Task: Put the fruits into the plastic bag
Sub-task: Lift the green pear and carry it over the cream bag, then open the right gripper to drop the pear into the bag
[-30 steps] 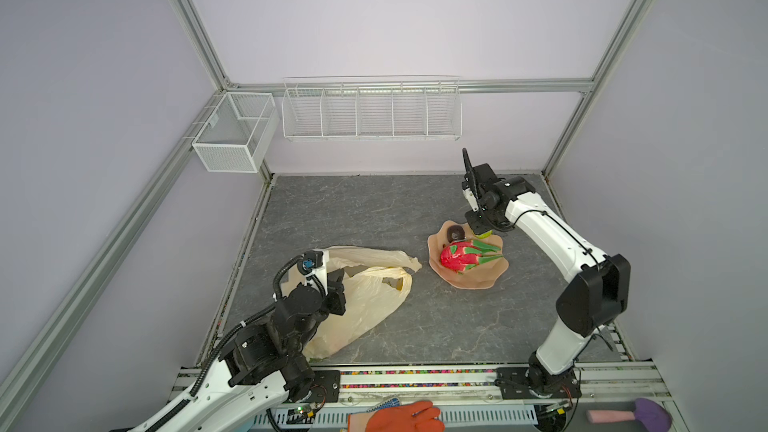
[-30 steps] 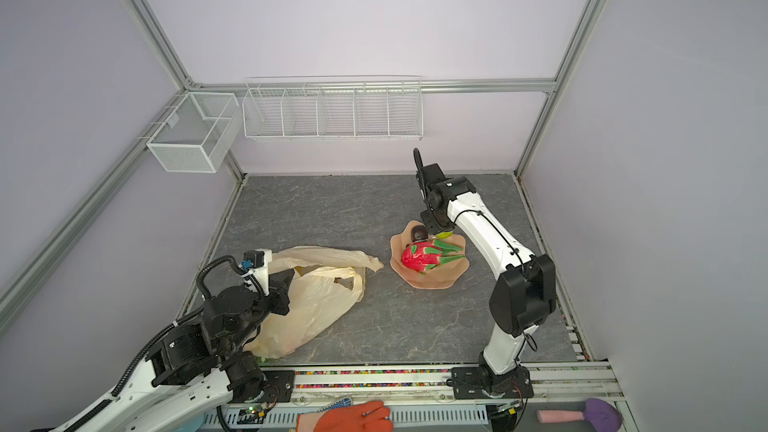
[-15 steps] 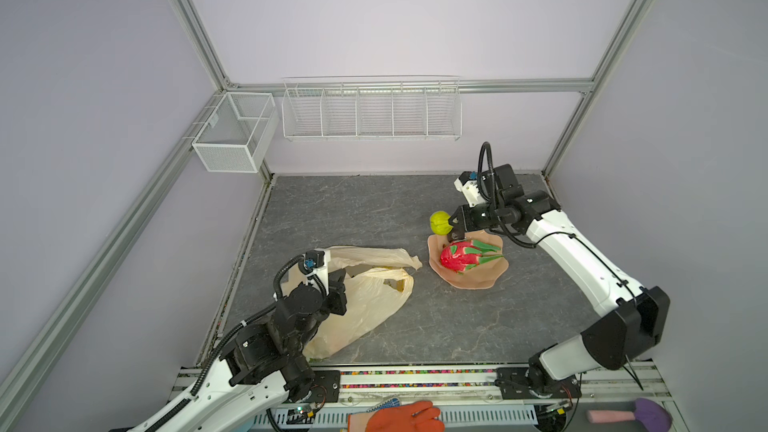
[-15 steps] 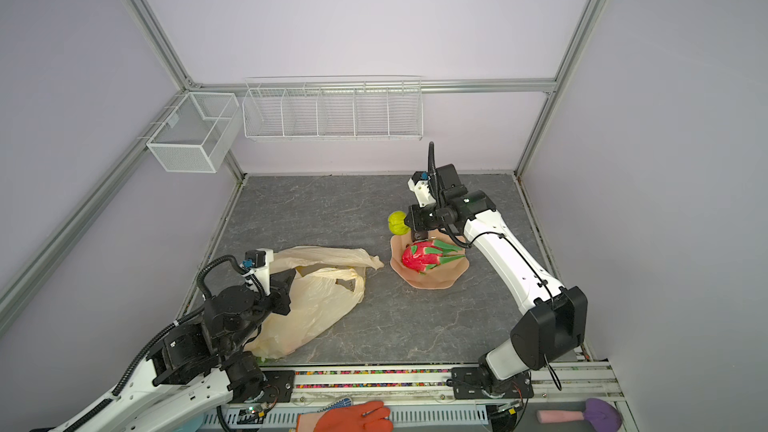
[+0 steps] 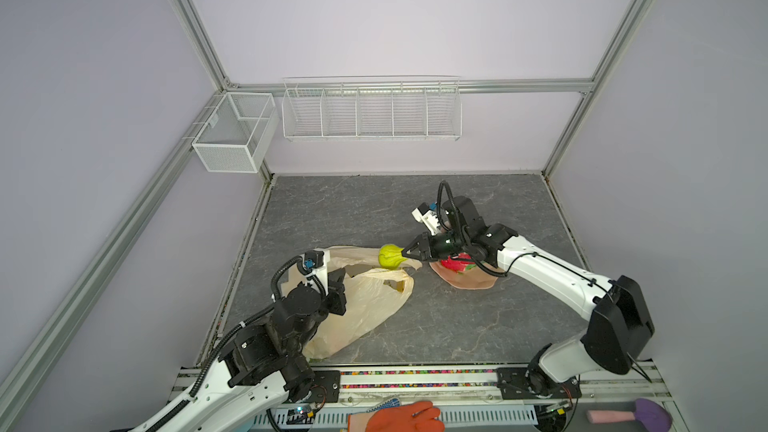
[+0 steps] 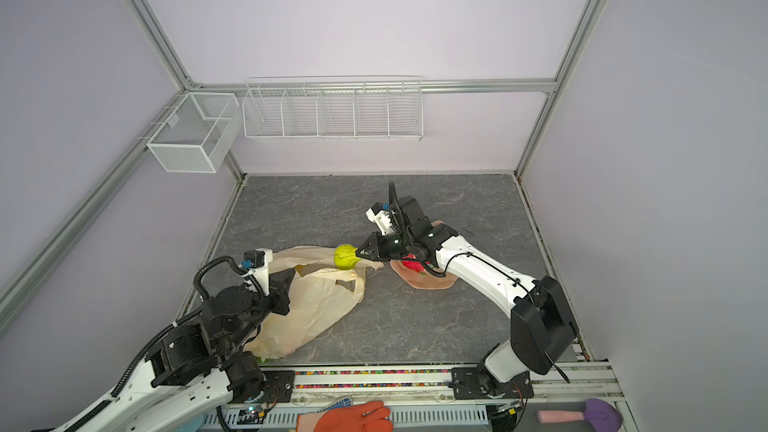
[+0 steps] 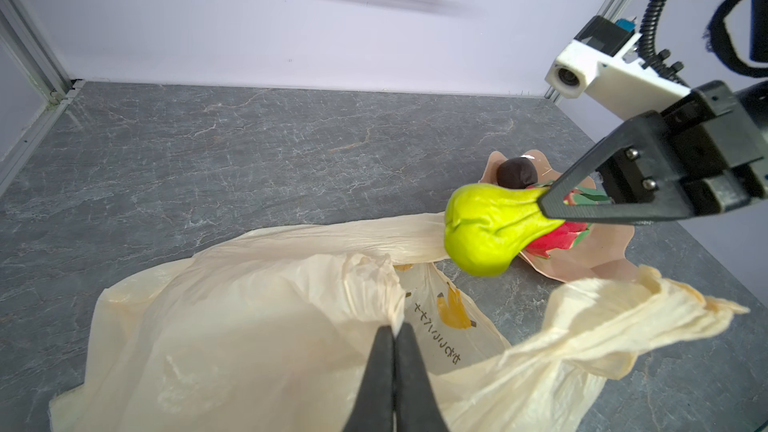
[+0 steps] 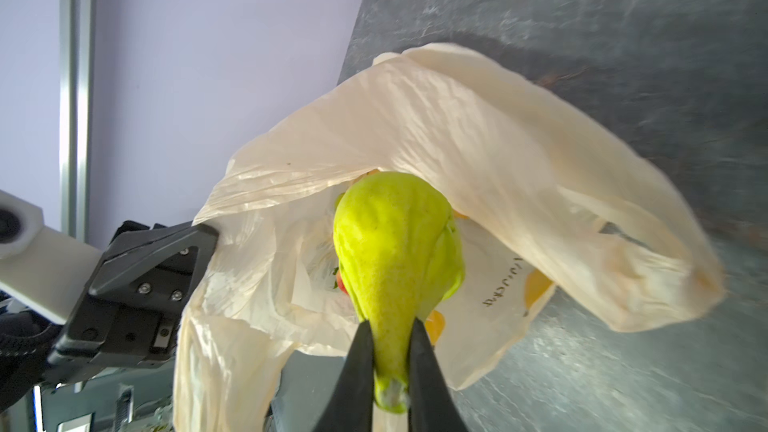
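Grip of right hand (image 5: 405,254) on tapered neck of yellow-green fruit (image 5: 390,256), jaws narrow around it. Fruit clear of tabletop (image 5: 374,209), just over far handle of plastic bag (image 5: 365,305), at its open mouth. Bag crumpled on near left of tabletop, mouth turned toward the right. Left hand (image 7: 394,332) pinched tight on upper edge of that mouth, edge held raised. Right of bag, near but apart: peach plate (image 5: 469,282), partly under right arm, carrying red dragon fruit (image 7: 557,238) and, on its far side, dark-brown piece (image 7: 515,172). Both on plate, outside bag.
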`<move>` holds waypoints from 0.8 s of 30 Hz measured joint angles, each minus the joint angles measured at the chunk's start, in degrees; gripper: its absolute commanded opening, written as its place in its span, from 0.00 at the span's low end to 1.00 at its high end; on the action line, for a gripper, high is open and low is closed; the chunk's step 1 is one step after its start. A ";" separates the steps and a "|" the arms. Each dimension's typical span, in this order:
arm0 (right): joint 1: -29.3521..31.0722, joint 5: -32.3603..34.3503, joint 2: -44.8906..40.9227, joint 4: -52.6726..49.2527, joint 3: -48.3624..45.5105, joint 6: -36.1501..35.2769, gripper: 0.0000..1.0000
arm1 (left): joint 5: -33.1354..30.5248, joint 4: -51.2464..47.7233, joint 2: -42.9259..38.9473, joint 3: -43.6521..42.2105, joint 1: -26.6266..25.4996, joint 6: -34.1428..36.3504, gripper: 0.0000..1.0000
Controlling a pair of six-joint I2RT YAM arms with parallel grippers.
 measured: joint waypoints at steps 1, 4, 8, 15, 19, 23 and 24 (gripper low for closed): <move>0.87 -0.44 0.42 0.96 -0.11 0.76 0.07 | 0.00 0.15 0.00 0.04 0.00 0.17 0.00; 3.28 -1.66 2.36 3.63 -0.11 2.58 0.07 | 0.00 0.63 0.02 0.37 0.00 0.46 0.00; 5.90 -4.04 6.25 7.23 -0.09 4.98 0.07 | 0.00 1.33 0.02 1.05 0.00 1.16 0.00; 9.14 -7.85 14.95 11.04 2.75 8.09 0.09 | 0.04 2.40 0.02 1.14 0.00 1.55 0.00; 10.73 -10.69 20.46 15.39 5.62 11.82 0.21 | 0.02 3.08 0.04 1.16 0.00 1.70 0.00; 12.66 -12.63 23.21 17.66 7.28 14.56 0.47 | 0.00 3.32 0.07 1.14 0.00 1.73 0.00; 12.98 -13.09 23.23 17.79 7.28 14.99 0.56 | -0.02 3.32 0.07 1.14 0.00 1.73 0.00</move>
